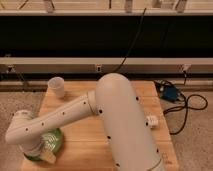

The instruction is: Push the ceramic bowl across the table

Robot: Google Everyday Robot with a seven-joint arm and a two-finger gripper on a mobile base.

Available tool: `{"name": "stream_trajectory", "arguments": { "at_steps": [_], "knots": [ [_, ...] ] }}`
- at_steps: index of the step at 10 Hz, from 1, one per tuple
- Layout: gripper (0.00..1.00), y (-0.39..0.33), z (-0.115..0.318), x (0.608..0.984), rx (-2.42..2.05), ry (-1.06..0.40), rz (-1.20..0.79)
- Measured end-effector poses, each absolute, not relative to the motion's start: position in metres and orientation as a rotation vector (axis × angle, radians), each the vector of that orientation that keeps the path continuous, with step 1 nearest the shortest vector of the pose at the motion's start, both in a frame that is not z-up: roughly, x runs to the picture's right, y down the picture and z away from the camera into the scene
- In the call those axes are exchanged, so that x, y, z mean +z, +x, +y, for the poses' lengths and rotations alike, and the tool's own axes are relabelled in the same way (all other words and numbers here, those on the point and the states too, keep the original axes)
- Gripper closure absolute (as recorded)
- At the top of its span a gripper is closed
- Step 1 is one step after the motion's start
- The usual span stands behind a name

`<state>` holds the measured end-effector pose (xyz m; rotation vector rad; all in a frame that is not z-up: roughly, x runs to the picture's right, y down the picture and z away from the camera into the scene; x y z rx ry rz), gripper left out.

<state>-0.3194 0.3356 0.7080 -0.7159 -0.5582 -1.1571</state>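
Note:
The bright-green ceramic bowl (51, 142) sits at the near left corner of the wooden table (87, 145), mostly covered by my arm. My white arm (65, 117) reaches from the right down to the left over the table. The gripper (44, 153) is at the arm's end, right at the bowl, with a pale part against the bowl's near rim. The translucent whitish cup (57, 87) stands upright at the table's far left corner, apart from the arm.
A small white object (151, 120) lies near the table's right edge. A blue box (170, 93) with black cables (192, 107) lies on the speckled floor to the right. A dark wall with a rail runs behind the table.

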Motion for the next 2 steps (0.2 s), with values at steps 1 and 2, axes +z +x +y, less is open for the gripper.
{"name": "stream_trajectory", "arguments": {
  "at_steps": [1,2],
  "knots": [
    [0.43,-0.313,0.328,0.708,-1.149,-0.711,-0.55],
    [0.55,-0.306,0.315,0.712,-1.145,-0.697,-0.541]
  ]
}}
